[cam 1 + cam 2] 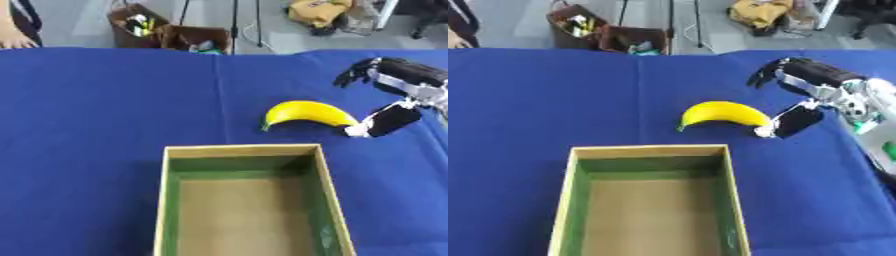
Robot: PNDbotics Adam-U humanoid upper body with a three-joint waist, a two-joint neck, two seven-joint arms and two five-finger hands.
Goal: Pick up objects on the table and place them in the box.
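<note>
Box nearest on table, banana just behind its far right corner, right hand touching banana's right end

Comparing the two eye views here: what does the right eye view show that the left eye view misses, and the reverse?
Only the right eye view shows the silver forearm behind the robot's right hand, running down the right edge. The left eye view shows more of a person's hand at the table's far left edge. Both show the yellow curved banana on the blue tablecloth, the hand's thumb by its right end, and the open wooden box with green inner walls, nothing inside.
</note>
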